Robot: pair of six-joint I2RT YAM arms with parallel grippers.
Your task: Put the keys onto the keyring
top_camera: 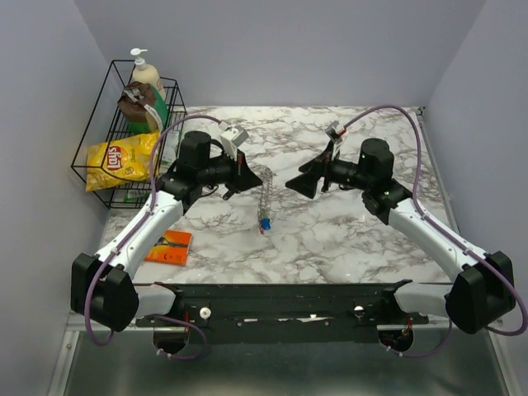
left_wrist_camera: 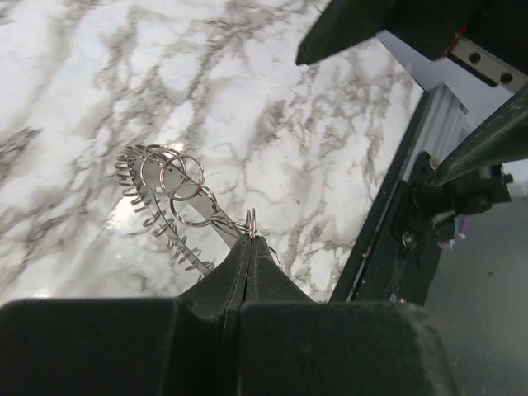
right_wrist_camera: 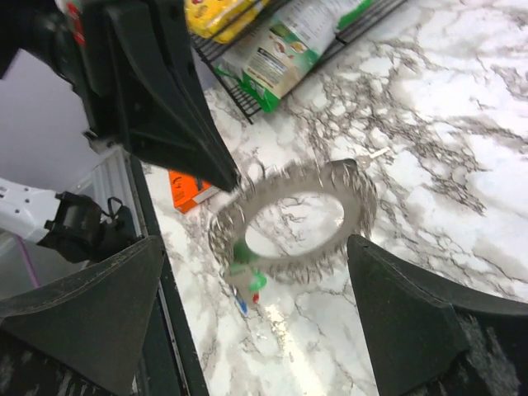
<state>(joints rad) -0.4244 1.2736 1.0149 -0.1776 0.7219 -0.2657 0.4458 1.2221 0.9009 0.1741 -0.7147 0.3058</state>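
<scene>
left gripper (left_wrist_camera: 250, 241) fully closed, fingertips pressed together on a small split ring (left_wrist_camera: 250, 223); that ring ends a short chain of split rings running to the keyring (left_wrist_camera: 153, 202); so the keyring hangs from the left gripper over the middle of the marble table (top_camera: 346, 239); top view shows the keyring edge-on as a thin toothed strip dropping toward the near edge, upper end at the left fingertips; keys (top_camera: 264, 223) bunched at its lower end, blue and a bit of red visible; can't tell if the lowest keys touch the table; right wrist view shows the keyring face-on but motion-blurred, a silvery hoop fringed with small metal hooks; green-headed key (right_wrist_camera: 245, 253) on the hoop's lower left, blue-headed key (right_wrist_camera: 239, 304) just below it; right gripper (top_camera: 290, 183) wide open, holding nothing, fingers spread either side of the keyring in its own camera; it faces the left gripper across the keyring, near it but apart; whether a right finger touches the hoop can't be told; wire basket (top_camera: 91, 165) at far left corner with a yellow chip bag (top_camera: 120, 161) and a pump bottle (top_camera: 147, 74); orange packet (top_camera: 169, 246) flat on the table beside the left arm
</scene>
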